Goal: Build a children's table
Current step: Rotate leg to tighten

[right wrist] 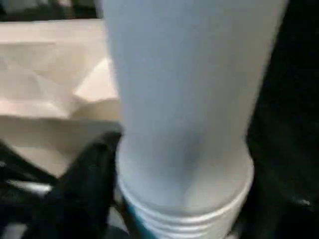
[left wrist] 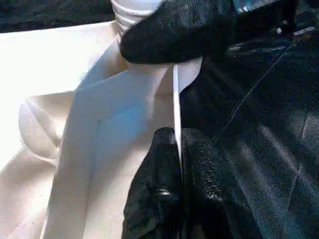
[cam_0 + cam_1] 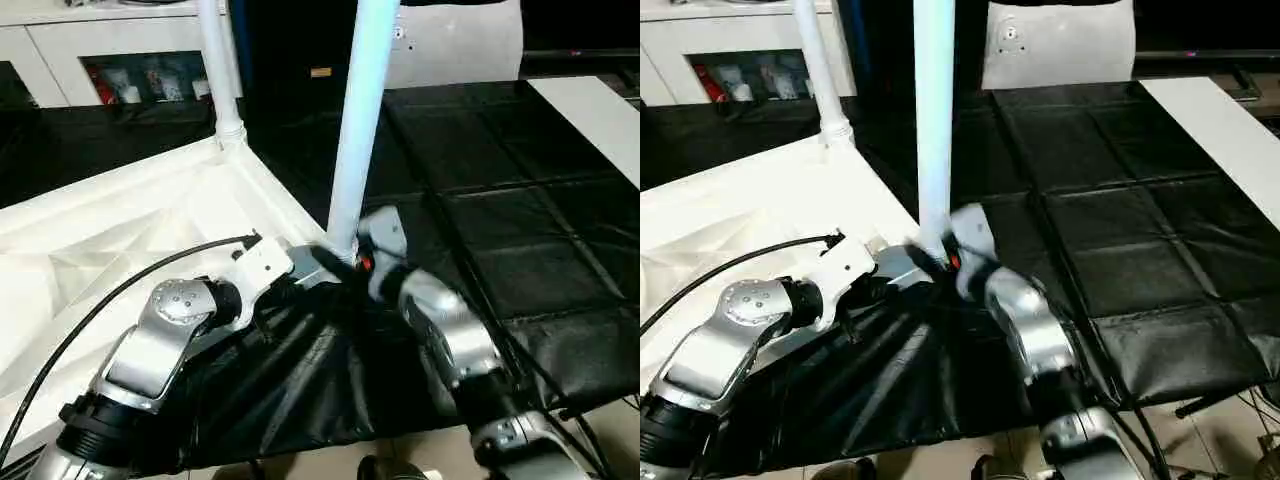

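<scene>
The children's table lies upside down at the left, its white tabletop showing the ribbed underside. One white leg stands upright in the far corner socket. A second leg stands upright at the near right corner. My left gripper is shut on the tabletop's thin rim, just beside that corner. My right gripper sits at the base of the near leg, right where it meets the corner.
A black sheet covers the work table to the right and under my arms. A white cabinet with glass doors stands at the back left. A flat white board lies at the far right. A black cable arcs over my left forearm.
</scene>
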{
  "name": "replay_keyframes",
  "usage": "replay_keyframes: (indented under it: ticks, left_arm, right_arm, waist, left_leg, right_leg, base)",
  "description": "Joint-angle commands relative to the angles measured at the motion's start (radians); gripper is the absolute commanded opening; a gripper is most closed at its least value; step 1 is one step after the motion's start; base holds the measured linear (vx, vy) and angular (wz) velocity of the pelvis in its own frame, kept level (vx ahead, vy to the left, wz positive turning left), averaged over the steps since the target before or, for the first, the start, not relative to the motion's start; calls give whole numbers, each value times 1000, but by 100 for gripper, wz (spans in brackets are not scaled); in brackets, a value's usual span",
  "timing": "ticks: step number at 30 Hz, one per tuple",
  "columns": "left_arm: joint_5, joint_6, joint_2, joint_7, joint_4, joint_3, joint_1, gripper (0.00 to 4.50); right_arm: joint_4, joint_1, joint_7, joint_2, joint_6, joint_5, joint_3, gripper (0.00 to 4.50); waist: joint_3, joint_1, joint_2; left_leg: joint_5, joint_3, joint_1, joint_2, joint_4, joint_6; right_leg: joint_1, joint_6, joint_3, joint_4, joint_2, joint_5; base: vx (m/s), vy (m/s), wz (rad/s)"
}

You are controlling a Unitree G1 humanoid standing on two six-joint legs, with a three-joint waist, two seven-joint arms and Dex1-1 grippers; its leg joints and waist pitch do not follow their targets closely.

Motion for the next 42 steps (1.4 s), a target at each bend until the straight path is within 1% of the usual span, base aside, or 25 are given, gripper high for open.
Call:
replay_keyframes:
  ticks: [1,4,5,8,9,10,12,13,14,15,17,18,20,22,24,25,27,28,30,31,34,36,40,41,42]
  left_arm:
    - [10,-26,21,-2,35,3,-12,0]
    - [1,-90,45,-55,67,-10,-15,0]
    - [-1,-112,52,-71,76,-16,-16,0]
    - [6,-173,84,-123,115,-40,-22,0]
    - [12,-220,106,-165,142,-59,-30,0]
    - [14,-243,115,-183,154,-66,-34,0]
    - [11,-267,128,-216,172,-75,-41,0]
    - [2,-314,140,-263,209,-83,-57,0]
    - [-3,-338,144,-284,225,-87,-65,0]
    - [-12,-352,145,-308,237,-88,-72,0]
    - [-27,-384,149,-359,253,-95,-84,0]
    - [-35,-398,150,-384,261,-98,-90,0]
    - [-44,-438,156,-436,285,-114,-109,0]
    - [-48,-468,160,-482,311,-127,-128,0]
    - [-42,-514,161,-520,344,-139,-149,0]
    - [-40,-527,161,-535,352,-145,-159,0]
    - [-39,-547,156,-561,370,-148,-175,0]
    - [-31,-554,155,-573,379,-155,-187,0]
    - [-28,-561,155,-577,383,-159,-192,0]
    - [-27,-567,154,-585,387,-166,-197,0]
    - [-26,-574,151,-592,392,-171,-201,0]
    - [-25,-590,147,-599,409,-172,-206,0]
    - [-23,-606,144,-608,426,-171,-211,0]
    - [-23,-609,143,-609,430,-172,-213,0]
    - [-22,-613,144,-609,433,-173,-214,0]
  right_arm:
    - [27,58,45,-13,23,-14,44,380]
    - [-18,96,78,-45,10,2,23,414]
    - [-32,103,73,-51,13,4,15,414]
    - [-100,136,121,-86,32,44,-5,444]
    - [-140,154,157,-117,24,60,-12,444]
    - [-158,162,174,-132,21,67,-14,448]
    - [-191,175,209,-159,20,84,-18,448]
    - [-244,192,272,-205,29,110,-22,448]
    - [-264,198,297,-225,34,119,-22,448]
    - [-289,203,329,-249,46,130,-21,448]
    - [-324,206,383,-289,68,145,-18,448]
    - [-340,205,410,-309,82,155,-15,448]
    - [-366,196,461,-346,104,167,-9,448]
    - [-379,178,494,-374,113,169,1,448]
    - [-386,156,516,-396,109,158,20,448]
    - [-382,141,524,-403,115,146,32,448]
    - [-377,119,540,-411,142,140,47,448]
    - [-354,93,542,-403,145,129,56,448]
    - [-347,85,549,-401,145,126,62,448]
    - [-327,69,564,-397,130,112,79,448]
    - [-307,53,577,-390,120,102,91,448]
    - [-291,38,589,-386,120,98,111,448]
    - [-283,25,598,-380,134,105,124,448]
    - [-281,22,602,-377,139,107,125,431]
    - [-276,19,608,-374,145,110,126,431]
  waist:
    - [-56,3,15]
    - [-61,4,15]
    - [-61,5,14]
    - [-63,6,10]
    - [-63,7,9]
    - [-62,10,14]
    - [-62,10,10]
    - [-59,10,12]
    - [-58,13,13]
    - [-58,13,11]
    - [-57,14,16]
    - [-57,15,14]
    - [-56,20,16]
    - [-56,28,13]
    - [-57,31,14]
    - [-58,34,14]
    - [-59,36,14]
    - [-60,37,12]
    - [-63,42,14]
    - [-64,46,14]
    - [-65,51,12]
    - [-65,51,11]
    - [-62,51,9]
    - [-62,51,9]
    - [-62,52,11]
  left_leg:
    - [-201,1,7,25,-47,16]
    - [-174,1,6,23,-43,24]
    - [-167,0,5,22,-42,29]
    - [-152,1,5,21,-40,48]
    - [-154,1,6,22,-39,48]
    - [-165,1,7,23,-38,51]
    - [-163,0,4,24,-38,52]
    - [-176,-1,3,23,-39,51]
    - [-190,0,7,23,-37,53]
    - [-204,0,7,26,-38,51]
    - [-217,-1,8,27,-38,44]
    - [-227,-1,9,26,-37,45]
    - [-232,0,9,27,-36,42]
    - [-238,1,10,29,-35,38]
    - [-235,2,10,27,-34,35]
    - [-233,2,12,28,-33,32]
    - [-215,1,9,28,-32,29]
    - [-213,1,9,29,-32,29]
    - [-198,2,11,29,-29,30]
    - [-189,2,10,30,-27,32]
    - [-167,4,8,30,-24,36]
    - [-168,3,7,29,-25,36]
    - [-186,2,6,29,-26,31]
    - [-192,3,7,29,-26,30]
    - [-199,2,8,30,-26,27]
  right_leg:
    - [41,-216,30,-55,-50,-73]
    - [46,-225,29,-47,-48,-13]
    - [47,-225,28,-47,-47,-3]
    - [51,-233,27,-43,-47,30]
    - [50,-234,27,-44,-48,23]
    - [48,-233,27,-46,-48,8]
    - [50,-235,26,-44,-48,12]
    - [50,-236,25,-44,-49,-10]
    - [47,-229,26,-49,-47,-29]
    - [48,-226,27,-46,-50,-49]
    - [45,-227,28,-47,-52,-75]
    - [45,-230,28,-49,-51,-90]
    - [42,-238,29,-48,-53,-97]
    - [42,-238,30,-48,-54,-116]
    - [41,-236,29,-48,-54,-128]
    - [40,-236,30,-47,-55,-128]
    - [43,-241,29,-42,-55,-105]
    - [42,-242,28,-41,-55,-100]
    - [41,-251,28,-36,-55,-71]
    - [43,-254,28,-33,-55,-48]
    - [43,-262,26,-28,-55,-6]
    - [45,-263,25,-28,-55,-7]
    - [46,-256,26,-30,-56,-40]
    - [45,-254,26,-31,-56,-49]
    - [44,-252,27,-31,-57,-61]
  base:
    - [0,0,0]
    - [0,0,0]
    - [0,0,0]
    - [0,0,0]
    - [0,0,0]
    - [0,0,0]
    - [0,0,0]
    - [0,0,0]
    - [0,0,0]
    - [0,0,0]
    - [0,0,0]
    - [0,0,0]
    - [0,0,0]
    - [0,0,0]
    - [0,0,0]
    - [0,0,0]
    - [0,0,0]
    - [0,0,0]
    - [0,0,0]
    - [0,0,0]
    - [0,0,0]
    - [0,0,0]
    - [0,0,0]
    - [0,0,0]
    - [0,0,0]
